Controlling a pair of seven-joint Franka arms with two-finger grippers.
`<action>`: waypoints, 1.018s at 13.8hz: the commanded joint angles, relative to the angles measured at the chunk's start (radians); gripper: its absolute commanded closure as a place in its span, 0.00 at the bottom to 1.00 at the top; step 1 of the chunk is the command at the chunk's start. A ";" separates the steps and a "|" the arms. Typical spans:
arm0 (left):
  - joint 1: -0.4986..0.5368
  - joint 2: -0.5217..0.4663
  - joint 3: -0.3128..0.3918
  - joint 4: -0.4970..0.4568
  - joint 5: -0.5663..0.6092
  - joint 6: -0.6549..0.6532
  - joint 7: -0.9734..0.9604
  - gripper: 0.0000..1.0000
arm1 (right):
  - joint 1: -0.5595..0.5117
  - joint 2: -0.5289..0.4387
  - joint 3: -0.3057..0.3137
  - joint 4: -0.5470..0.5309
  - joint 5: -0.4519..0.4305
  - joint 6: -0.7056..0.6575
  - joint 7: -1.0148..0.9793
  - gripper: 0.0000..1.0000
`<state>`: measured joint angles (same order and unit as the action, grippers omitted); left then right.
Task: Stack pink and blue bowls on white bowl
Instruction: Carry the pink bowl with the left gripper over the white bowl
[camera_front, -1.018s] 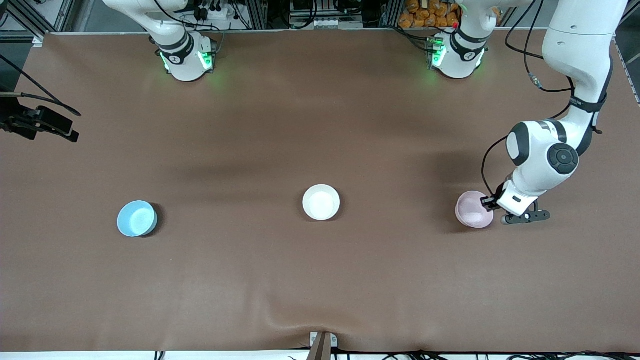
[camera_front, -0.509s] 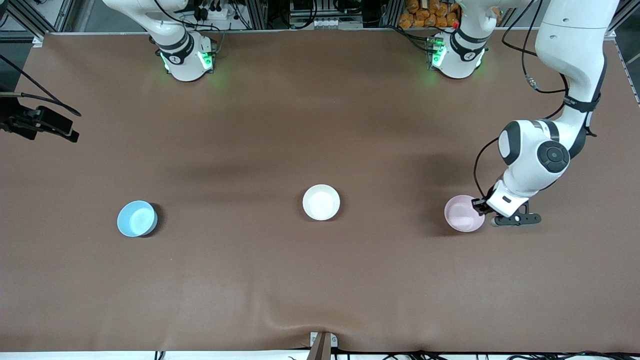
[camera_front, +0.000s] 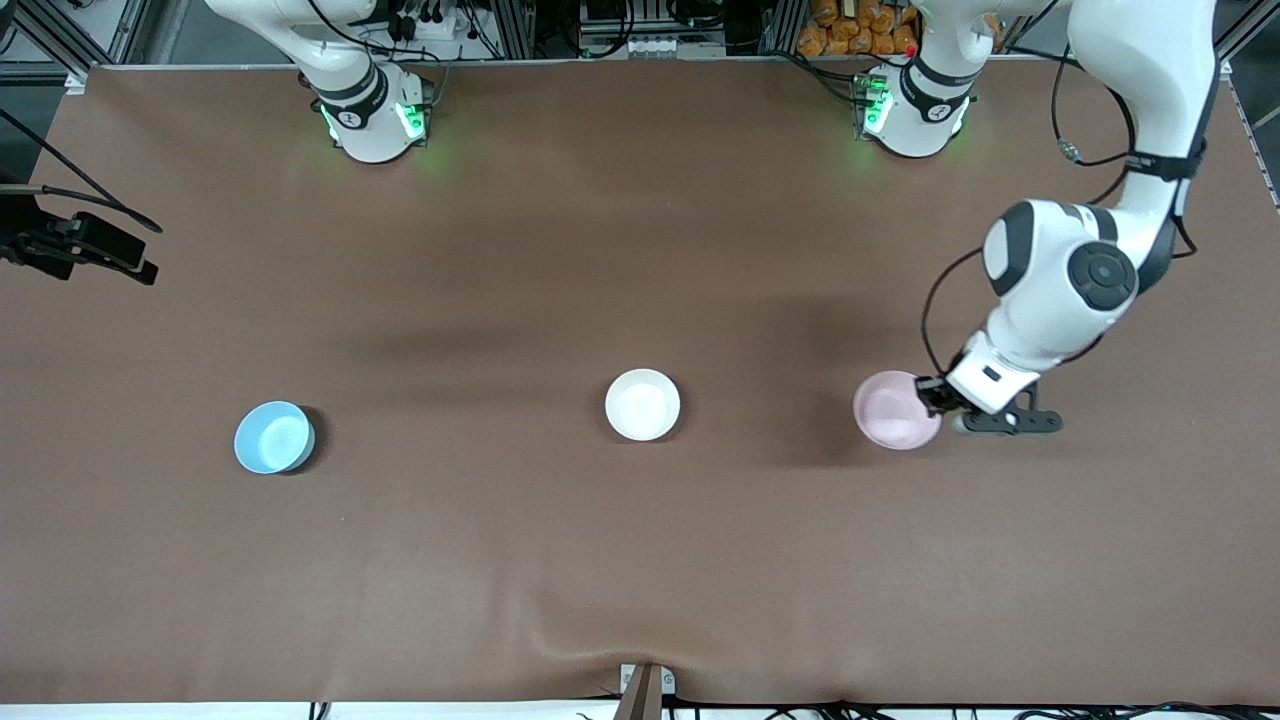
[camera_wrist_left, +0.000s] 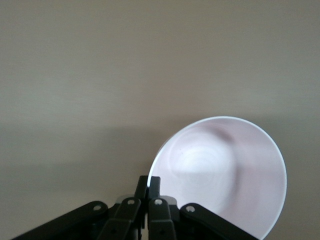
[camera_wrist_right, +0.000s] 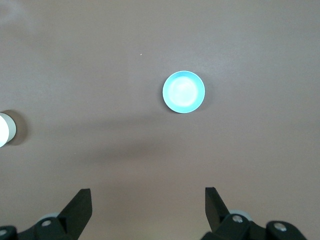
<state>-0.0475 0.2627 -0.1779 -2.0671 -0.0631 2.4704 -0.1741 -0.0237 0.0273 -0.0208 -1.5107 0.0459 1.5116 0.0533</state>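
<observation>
The pale pink bowl (camera_front: 893, 422) hangs over the table toward the left arm's end, held by its rim. My left gripper (camera_front: 935, 396) is shut on that rim; in the left wrist view the fingers (camera_wrist_left: 149, 183) pinch the edge of the pink bowl (camera_wrist_left: 225, 175). The white bowl (camera_front: 642, 404) sits at the table's middle. The light blue bowl (camera_front: 273, 437) sits toward the right arm's end. My right gripper (camera_wrist_right: 147, 192) is open and empty, high over the table, with the blue bowl (camera_wrist_right: 183, 92) and the white bowl's edge (camera_wrist_right: 6, 130) below. It shows at the left edge of the front view.
My black right gripper (camera_front: 85, 250) juts over the table edge at the right arm's end. A small bracket (camera_front: 645, 688) sits at the edge nearest the front camera, by a wrinkle in the brown cover (camera_front: 560, 640).
My left gripper has carried the pink bowl toward the white bowl and a little higher. The blue and white bowls have not moved.
</observation>
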 joint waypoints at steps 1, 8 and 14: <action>0.000 -0.005 -0.081 0.018 -0.023 -0.024 -0.105 1.00 | -0.002 -0.004 0.002 0.003 0.012 -0.001 0.008 0.00; -0.147 0.056 -0.201 0.105 -0.023 -0.024 -0.467 1.00 | -0.002 -0.003 0.002 0.004 0.011 -0.004 0.007 0.00; -0.256 0.243 -0.192 0.324 -0.003 -0.019 -0.564 1.00 | -0.007 0.057 0.001 0.004 0.011 -0.007 0.005 0.00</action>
<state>-0.2830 0.4153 -0.3819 -1.8559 -0.0681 2.4667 -0.7308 -0.0274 0.0429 -0.0247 -1.5141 0.0460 1.5081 0.0533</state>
